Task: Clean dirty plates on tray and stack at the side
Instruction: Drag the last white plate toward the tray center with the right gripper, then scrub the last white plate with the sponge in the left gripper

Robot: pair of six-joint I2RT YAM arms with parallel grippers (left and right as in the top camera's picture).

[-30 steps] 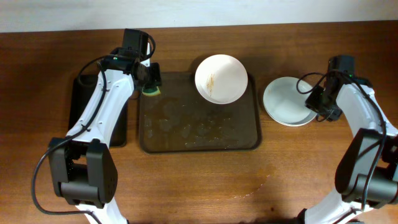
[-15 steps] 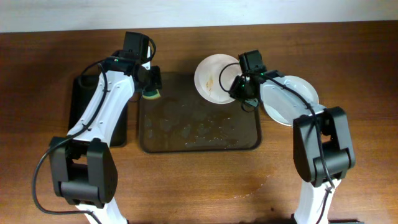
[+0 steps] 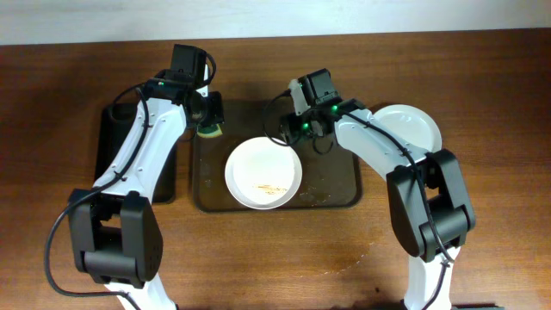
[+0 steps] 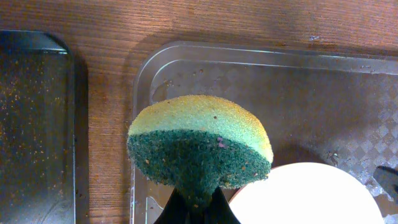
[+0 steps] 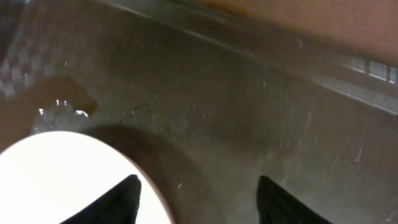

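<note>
Smeared round white plate (image 3: 263, 172), pulled toward the desk's near edge, now sits mid dark brown plastic tray (image 3: 211, 188); right gripper (image 3: 299, 131) jaws apart, left gripper (image 3: 209, 119) clamps green-yellow sponge (image 4: 199, 146) for scrubbing.

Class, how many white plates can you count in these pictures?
2: a smeared plate on the tray; a second plate right of the tray, partly behind the right arm. More may hide under it.

A dark brown wooden table (image 3: 284, 267) with fine grain fills the view under even light. Beyond the table's far edge runs a plain pale wall (image 3: 86, 21). Faint whitish scuffs (image 3: 355, 258) mark the table's near side.
</note>
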